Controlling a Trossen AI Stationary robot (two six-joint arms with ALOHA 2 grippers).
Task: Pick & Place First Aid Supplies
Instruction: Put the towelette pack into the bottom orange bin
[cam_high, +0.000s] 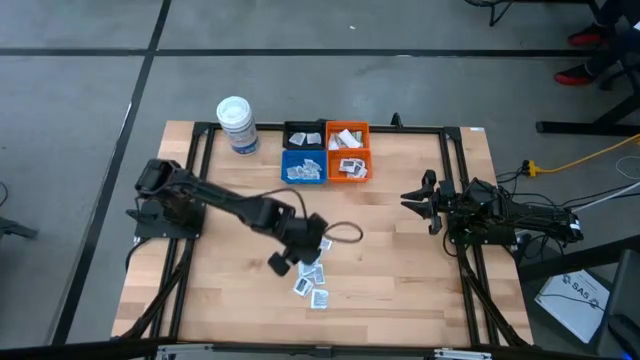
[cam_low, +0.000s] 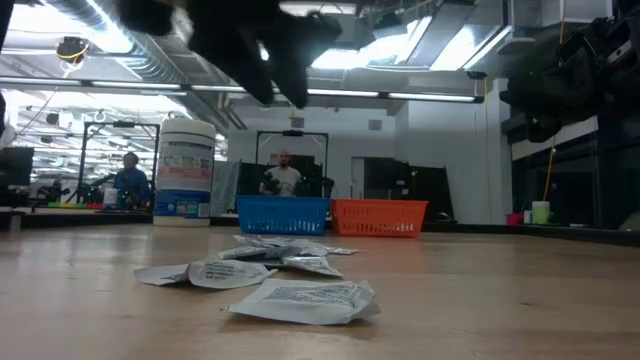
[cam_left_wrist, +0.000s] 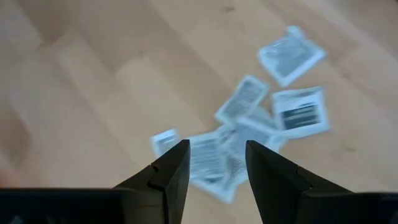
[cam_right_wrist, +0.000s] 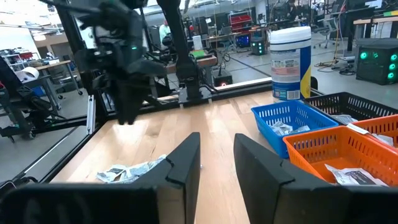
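Observation:
Several small white sachets (cam_high: 312, 280) lie flat in a loose pile on the wooden table near its near edge, also in the low view (cam_low: 300, 298) and the left wrist view (cam_left_wrist: 249, 124). My left gripper (cam_high: 290, 262) hangs above the pile, open, fingers pointing down, touching nothing; its fingertips (cam_left_wrist: 216, 163) frame the sachets below. My right gripper (cam_high: 418, 200) waits open at the table's right side, its fingers (cam_right_wrist: 216, 155) empty. More sachets lie in the blue bin (cam_high: 303, 166) and the orange bin (cam_high: 348, 150).
A white cylindrical tub (cam_high: 236, 124) stands at the far left of the table. A black bin (cam_high: 303, 136) sits behind the blue one. A black frame rail (cam_high: 320, 127) rings the table. People show in the room beyond (cam_low: 284, 175). Bare wood lies between pile and bins.

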